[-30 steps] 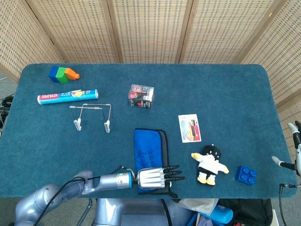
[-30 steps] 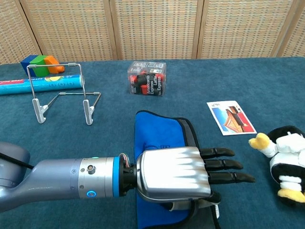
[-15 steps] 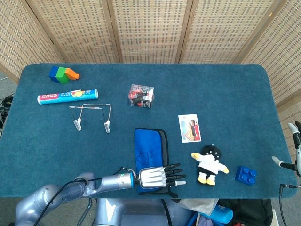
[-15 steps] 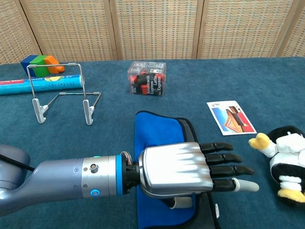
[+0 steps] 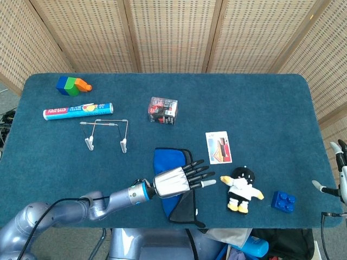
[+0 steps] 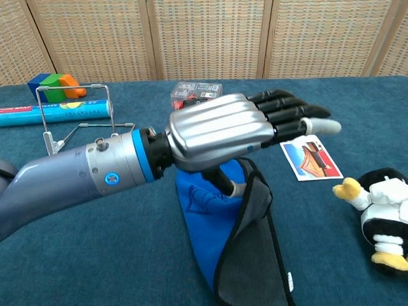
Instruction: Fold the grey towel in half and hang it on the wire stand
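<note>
The towel [image 5: 165, 161] [image 6: 203, 220] is blue on one face and grey [image 6: 252, 258] with black edging on the other. It lies near the table's front edge, and its near end is raised off the cloth. My left hand [image 5: 177, 181] [image 6: 220, 131] hovers over it with the fingers stretched out to the right. The thumb under the palm touches the raised fold. The wire stand [image 5: 106, 132] [image 6: 80, 124] stands upright to the left, apart from the towel. Only black and white parts of my right hand [image 5: 337, 173] show at the right edge of the head view.
A clear box [image 5: 163, 110] [image 6: 189, 92] sits behind the towel. To the right are a picture card [image 5: 218, 147] [image 6: 308, 157], a penguin plush [image 5: 242, 189] [image 6: 382, 213] and a blue brick [image 5: 283, 201]. A tube [image 5: 77, 111] and coloured blocks [image 5: 73, 85] lie far left.
My left hand has risen from flat on the towel's near end and moved away from me, lifting that end so the grey face hangs open below it.
</note>
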Available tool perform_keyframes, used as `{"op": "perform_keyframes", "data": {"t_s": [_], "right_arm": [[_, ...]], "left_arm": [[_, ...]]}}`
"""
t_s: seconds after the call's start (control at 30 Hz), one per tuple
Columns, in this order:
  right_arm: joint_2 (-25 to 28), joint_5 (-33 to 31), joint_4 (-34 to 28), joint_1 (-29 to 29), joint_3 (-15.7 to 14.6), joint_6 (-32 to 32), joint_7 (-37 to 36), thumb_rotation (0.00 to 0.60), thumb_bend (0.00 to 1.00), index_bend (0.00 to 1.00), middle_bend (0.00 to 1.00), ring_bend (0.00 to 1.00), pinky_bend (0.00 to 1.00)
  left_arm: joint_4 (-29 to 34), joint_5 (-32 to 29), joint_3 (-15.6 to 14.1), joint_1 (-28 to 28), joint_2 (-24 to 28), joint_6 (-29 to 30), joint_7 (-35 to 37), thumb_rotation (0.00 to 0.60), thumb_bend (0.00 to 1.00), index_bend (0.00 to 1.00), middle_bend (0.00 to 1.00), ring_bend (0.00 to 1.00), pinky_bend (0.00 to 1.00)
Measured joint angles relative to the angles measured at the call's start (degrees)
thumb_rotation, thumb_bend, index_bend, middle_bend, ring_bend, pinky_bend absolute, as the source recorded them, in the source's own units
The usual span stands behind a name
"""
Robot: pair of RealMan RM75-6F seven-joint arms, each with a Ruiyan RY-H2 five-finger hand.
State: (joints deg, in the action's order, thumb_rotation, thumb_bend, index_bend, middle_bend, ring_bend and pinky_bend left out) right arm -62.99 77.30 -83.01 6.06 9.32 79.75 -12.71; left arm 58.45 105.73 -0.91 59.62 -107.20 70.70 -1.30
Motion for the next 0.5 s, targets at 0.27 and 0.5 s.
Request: {"op": "perform_keyframes", "data": {"t_s": [0.27,0.5], "right_arm": [[-0.2,-0.2,-0.1,0.3,0.0,-0.5,0.6,0.6,0.0,0.0,0.0,0.0,0.0],[-0.3,-0.2,-0.2,0.4,-0.2,-0.7,1.1,0.6,0.0,0.0,0.0,0.0,0.0]], "left_arm": [[2.9,-1.6,-0.1,-0.2,2.9,-2.3,1.6,0.6,0.15,0.0,0.0,0.0,0.0],[2.7,-1.2,-0.6,-0.7,2.2,-1.7,2.9,0.6,0.1,0.0,0.0,0.0,0.0]]}}
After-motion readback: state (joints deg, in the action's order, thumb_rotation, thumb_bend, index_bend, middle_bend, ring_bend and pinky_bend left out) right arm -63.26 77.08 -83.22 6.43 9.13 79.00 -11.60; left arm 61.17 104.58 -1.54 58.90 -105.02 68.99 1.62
